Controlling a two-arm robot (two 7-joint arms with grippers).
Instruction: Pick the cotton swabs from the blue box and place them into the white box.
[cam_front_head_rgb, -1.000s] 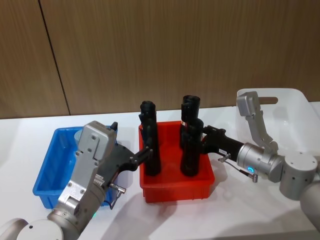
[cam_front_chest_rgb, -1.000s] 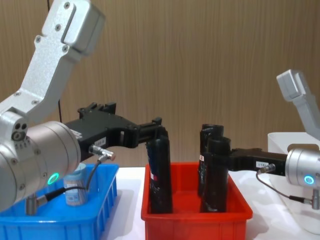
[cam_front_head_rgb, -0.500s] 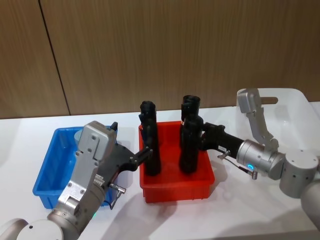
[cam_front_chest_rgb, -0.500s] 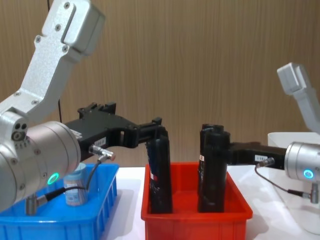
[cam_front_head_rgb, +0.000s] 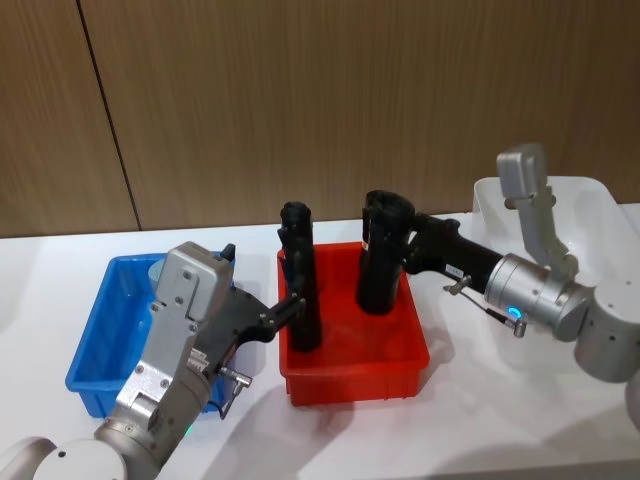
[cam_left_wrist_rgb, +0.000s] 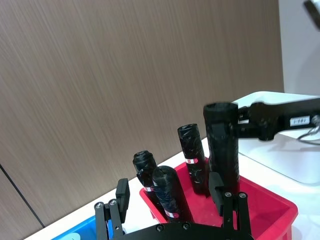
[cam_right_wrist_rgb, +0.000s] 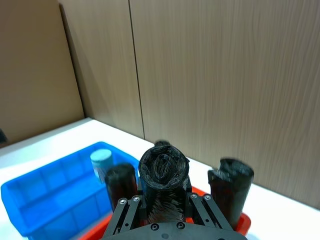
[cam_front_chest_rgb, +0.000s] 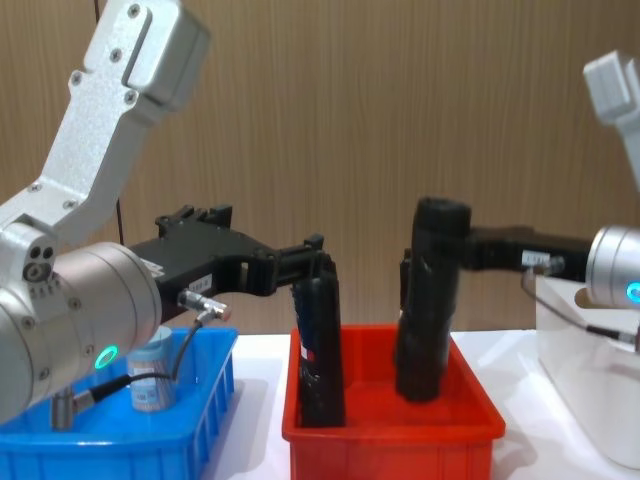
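One tub of cotton swabs (cam_front_chest_rgb: 150, 375) with a pale lid stands in the blue box (cam_front_chest_rgb: 110, 450) at the left; the right wrist view also has the tub (cam_right_wrist_rgb: 101, 162). The white box (cam_front_head_rgb: 590, 215) is at the far right. My left gripper (cam_front_head_rgb: 290, 305) is open, its fingers either side of a black tube (cam_front_head_rgb: 302, 300) standing in the red bin (cam_front_head_rgb: 350, 375). My right gripper (cam_front_head_rgb: 400, 250) is shut on another black tube (cam_front_chest_rgb: 428, 300), held tilted with its base well above the bin floor.
More black tubes (cam_right_wrist_rgb: 230, 185) stand in the red bin between the two boxes. A wooden wall (cam_front_head_rgb: 300, 100) runs behind the white table (cam_front_head_rgb: 450, 420). The left forearm (cam_front_chest_rgb: 70, 320) hangs over the blue box.
My right gripper has raised its black tube and drawn it back toward the rear of the red bin. The left arm has stayed put.
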